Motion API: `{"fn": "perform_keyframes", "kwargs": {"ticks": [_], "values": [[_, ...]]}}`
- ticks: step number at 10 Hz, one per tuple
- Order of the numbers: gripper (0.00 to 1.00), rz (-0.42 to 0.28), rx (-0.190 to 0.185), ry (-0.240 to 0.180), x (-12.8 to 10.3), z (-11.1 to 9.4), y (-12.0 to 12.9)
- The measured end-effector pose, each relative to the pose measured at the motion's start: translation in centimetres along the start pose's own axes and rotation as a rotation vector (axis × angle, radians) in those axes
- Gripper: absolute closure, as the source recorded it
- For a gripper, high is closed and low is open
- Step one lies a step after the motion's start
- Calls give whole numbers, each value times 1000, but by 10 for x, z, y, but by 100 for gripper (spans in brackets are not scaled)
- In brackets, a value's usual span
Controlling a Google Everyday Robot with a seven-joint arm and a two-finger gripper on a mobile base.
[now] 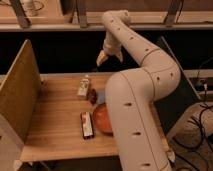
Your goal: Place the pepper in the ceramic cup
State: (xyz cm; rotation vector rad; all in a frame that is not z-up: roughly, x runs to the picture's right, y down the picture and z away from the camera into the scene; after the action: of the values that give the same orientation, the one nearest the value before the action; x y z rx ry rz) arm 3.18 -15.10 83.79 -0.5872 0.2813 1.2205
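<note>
The small dark red pepper (pixel 92 95) lies on the wooden table (pixel 55 115), just right of a white bottle (pixel 83 86). The ceramic cup does not show; the big white arm (pixel 135 100) covers the table's right part. My gripper (pixel 102 58) hangs in the air above the table's back edge, up and slightly right of the pepper, well clear of it. Nothing shows in it.
A wide orange-red bowl (pixel 101 118) sits in front of the pepper, partly behind the arm. A flat dark-and-white bar (pixel 87 125) lies left of the bowl. A tall wooden side panel (pixel 17 95) walls the table's left edge. Cables (pixel 202 125) lie on the floor at right.
</note>
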Motion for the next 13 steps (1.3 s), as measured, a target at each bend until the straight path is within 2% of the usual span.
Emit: {"fn": "perform_keyframes", "kwargs": {"ticks": [3,7,10,11,12,13], "values": [[20,13,-10,15,15,0,2],[20,26,2,86,47,13,5],[20,28,46,166,77,20,0],[20,42,80,202,92,18,-9],[20,53,100,218,101,15,-15],[20,55,104,221,102,15,-17]]}}
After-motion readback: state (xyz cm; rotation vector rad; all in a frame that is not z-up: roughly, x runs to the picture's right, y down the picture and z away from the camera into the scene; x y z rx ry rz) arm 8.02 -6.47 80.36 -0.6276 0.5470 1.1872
